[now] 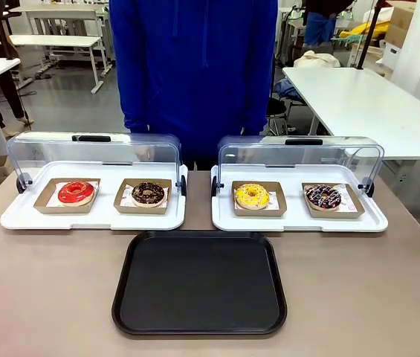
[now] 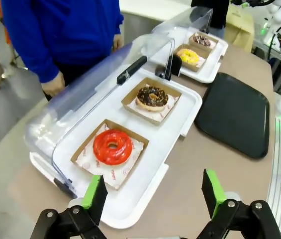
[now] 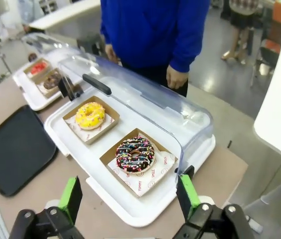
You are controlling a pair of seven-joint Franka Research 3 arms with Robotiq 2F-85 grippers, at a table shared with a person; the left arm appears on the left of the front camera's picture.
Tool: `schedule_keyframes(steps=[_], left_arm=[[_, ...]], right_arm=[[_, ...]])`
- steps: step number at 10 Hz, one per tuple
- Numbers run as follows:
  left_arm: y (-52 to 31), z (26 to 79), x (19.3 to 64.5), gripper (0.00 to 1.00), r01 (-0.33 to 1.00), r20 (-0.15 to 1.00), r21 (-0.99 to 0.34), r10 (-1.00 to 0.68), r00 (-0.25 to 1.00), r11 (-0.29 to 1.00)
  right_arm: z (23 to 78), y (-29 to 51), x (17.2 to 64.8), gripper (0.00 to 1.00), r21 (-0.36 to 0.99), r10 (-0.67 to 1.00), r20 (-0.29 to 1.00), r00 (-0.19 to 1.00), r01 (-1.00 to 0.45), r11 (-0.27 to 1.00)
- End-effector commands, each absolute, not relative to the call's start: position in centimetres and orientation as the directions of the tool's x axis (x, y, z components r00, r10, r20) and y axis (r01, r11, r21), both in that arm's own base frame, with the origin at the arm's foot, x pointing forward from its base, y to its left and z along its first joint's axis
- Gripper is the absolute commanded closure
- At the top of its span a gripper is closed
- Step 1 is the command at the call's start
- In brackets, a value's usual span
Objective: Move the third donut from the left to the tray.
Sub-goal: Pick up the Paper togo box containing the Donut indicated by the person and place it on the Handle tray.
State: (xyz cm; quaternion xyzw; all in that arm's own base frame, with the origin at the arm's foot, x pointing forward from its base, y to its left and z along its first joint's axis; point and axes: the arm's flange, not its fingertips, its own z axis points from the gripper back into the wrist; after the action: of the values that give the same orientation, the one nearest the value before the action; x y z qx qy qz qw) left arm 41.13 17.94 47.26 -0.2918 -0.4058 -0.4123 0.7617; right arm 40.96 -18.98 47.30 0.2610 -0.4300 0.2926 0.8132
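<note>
The third donut (image 1: 252,195) has bright yellow icing and sits in a square brown cardboard holder on the right white tray; it also appears as the yellow donut (image 3: 90,115) and far off as the yellow donut (image 2: 188,56). The black tray (image 1: 200,282) lies bare in front of both white trays, seen too as the black tray (image 2: 233,113) and the black tray (image 3: 16,148). My left gripper (image 2: 153,196) is open and raised, short of the left white tray. My right gripper (image 3: 130,196) is open and raised, well to the right of the right white tray.
Left white tray (image 1: 16,216) holds a red donut (image 1: 76,193) and a chocolate donut (image 1: 148,193); the right white tray (image 1: 373,222) also holds a sprinkled chocolate donut (image 1: 322,196). Both clear lids (image 1: 94,148) stand raised at the back. A person in blue (image 1: 195,67) stands behind.
</note>
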Motion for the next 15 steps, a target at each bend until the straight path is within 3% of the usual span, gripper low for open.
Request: schedule_keyframes(steps=[1, 6, 7, 15], left_arm=[[16.6, 47.9, 39.3, 0.0, 0.871, 0.892, -0.054, -0.367, 0.262, 0.489], [17.0, 48.4, 38.3, 0.0, 0.836, 0.927, 0.022, -0.324, 0.189, 0.549], [17.0, 49.3, 38.2, 0.0, 0.856, 0.899, -0.035, -0.358, 0.253, 0.515], [17.0, 49.3, 38.2, 0.0, 0.856, 0.899, -0.035, -0.358, 0.253, 0.515]], right_arm=[[47.2, -20.9, 41.1, 0.0, 0.17, 0.232, 0.877, 0.422, -0.722, 0.671], [47.0, -21.7, 39.7, 0.0, 0.209, 0.187, 0.878, 0.441, -0.705, 0.677], [47.0, -21.7, 39.7, 0.0, 0.209, 0.187, 0.878, 0.441, -0.705, 0.677], [47.0, -21.7, 39.7, 0.0, 0.209, 0.187, 0.878, 0.441, -0.705, 0.677]])
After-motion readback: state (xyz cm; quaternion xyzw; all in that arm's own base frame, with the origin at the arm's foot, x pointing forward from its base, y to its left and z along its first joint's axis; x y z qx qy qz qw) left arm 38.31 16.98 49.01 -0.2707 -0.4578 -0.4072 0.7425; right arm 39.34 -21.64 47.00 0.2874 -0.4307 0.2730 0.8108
